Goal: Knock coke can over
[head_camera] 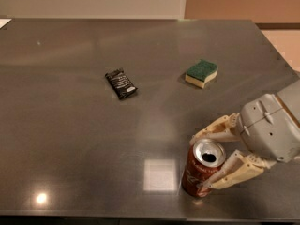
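Lower right: my gripper (198, 162) is half open and closing, straddling the upright can (193, 175). Risk: a low push slides it instead of tipping it.

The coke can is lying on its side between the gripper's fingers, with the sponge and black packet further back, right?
Not quite: the camera view shows the coke can standing upright, silver top up. It is between the open fingers of the gripper, with the sponge and black packet further back.
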You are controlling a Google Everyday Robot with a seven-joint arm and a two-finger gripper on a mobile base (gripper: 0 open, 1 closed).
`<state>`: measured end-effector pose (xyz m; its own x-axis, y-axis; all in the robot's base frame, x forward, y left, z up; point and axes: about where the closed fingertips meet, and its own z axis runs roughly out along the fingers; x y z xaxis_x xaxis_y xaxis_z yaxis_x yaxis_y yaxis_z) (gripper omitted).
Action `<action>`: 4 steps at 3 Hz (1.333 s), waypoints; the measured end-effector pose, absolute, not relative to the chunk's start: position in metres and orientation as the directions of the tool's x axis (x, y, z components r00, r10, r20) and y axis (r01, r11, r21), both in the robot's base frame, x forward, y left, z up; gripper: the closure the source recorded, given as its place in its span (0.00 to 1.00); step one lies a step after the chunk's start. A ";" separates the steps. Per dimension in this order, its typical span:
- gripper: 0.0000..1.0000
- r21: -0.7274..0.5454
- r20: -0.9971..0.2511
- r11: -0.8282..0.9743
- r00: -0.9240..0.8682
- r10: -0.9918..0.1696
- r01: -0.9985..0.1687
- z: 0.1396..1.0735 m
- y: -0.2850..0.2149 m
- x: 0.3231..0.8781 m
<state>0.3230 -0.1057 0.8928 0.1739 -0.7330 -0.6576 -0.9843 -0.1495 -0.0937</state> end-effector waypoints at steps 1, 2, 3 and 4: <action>0.71 -0.088 -0.657 -0.139 0.162 -0.736 -0.986 0.896 -0.104 0.329; 0.95 -0.089 -0.651 -0.130 0.156 -0.742 -0.988 0.900 -0.104 0.335; 1.00 -0.115 -0.565 -0.094 0.143 -0.812 -0.989 0.922 -0.107 0.358; 1.00 -0.098 -0.418 -0.041 0.078 -0.905 -0.994 0.930 -0.120 0.380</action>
